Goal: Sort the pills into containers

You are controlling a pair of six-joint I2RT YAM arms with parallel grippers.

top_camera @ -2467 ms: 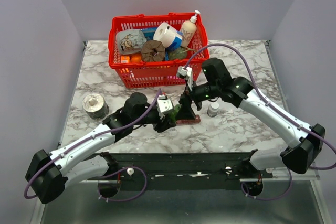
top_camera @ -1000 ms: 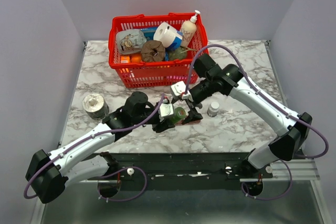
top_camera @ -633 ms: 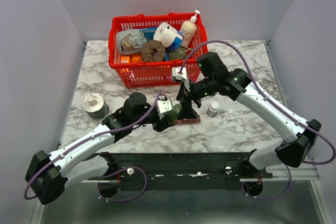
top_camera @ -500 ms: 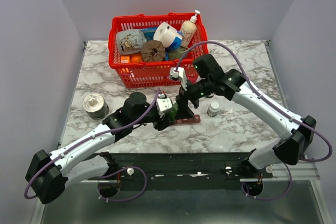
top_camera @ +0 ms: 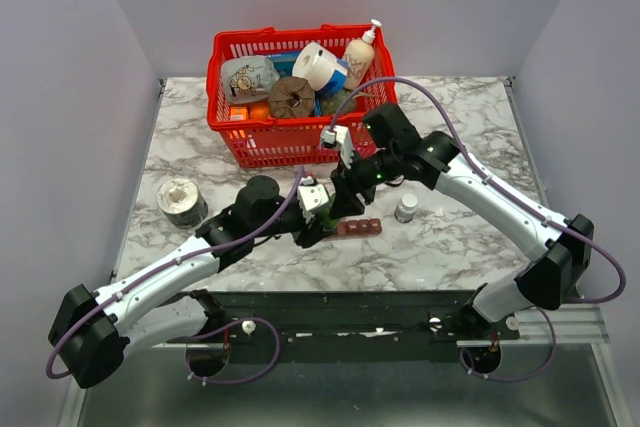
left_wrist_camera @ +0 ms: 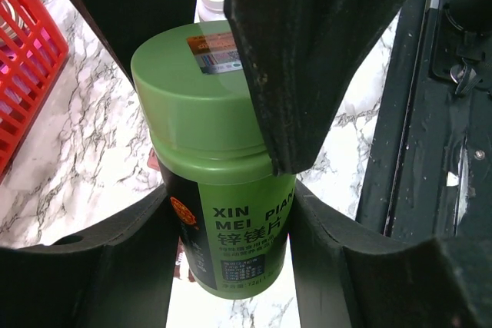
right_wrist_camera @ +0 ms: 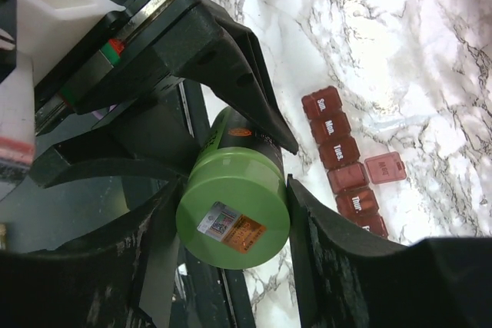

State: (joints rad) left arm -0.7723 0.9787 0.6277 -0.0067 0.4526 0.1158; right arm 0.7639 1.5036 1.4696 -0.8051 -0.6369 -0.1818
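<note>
**Green bottle held by both pincers; pill strip on surface beside them**

Top view, frame centre: left pincer [top_camera: 322,217] and right pincer [top_camera: 346,203] meet at one spot.

Left pincer: closed on the body of the green pill bottle [left_wrist_camera: 219,190]. Its fingers [left_wrist_camera: 115,255] press the labelled sides. Label reads "XIN MEI PIAN".

Right pincer [right_wrist_camera: 232,205]: closed on the same bottle at the green cap [right_wrist_camera: 233,217], one finger against each side of the cap. The cap bears a small printed sticker.

Containers [right_wrist_camera: 342,155]: dark red-brown strip of square compartments, flat on the marble surface [top_camera: 450,237].
- Top view: strip [top_camera: 357,228] lies just right of and below the pincer tips, at frame centre.
- Right wrist view: strip runs from middle right down to lower right, just right of the bottle and apart from it, with no finger touching it.
- Lids marked "Sun.", "Mon.", "Tues.", "Thur." are readable. The compartment between "Tues." and "Thur." has its lid swung open to the right.

No pills discernible.

Also on the surface: small clear bottle with a white cap [top_camera: 406,209], right of the strip, and a red basket [top_camera: 230,132] full of items at upper centre.
</note>
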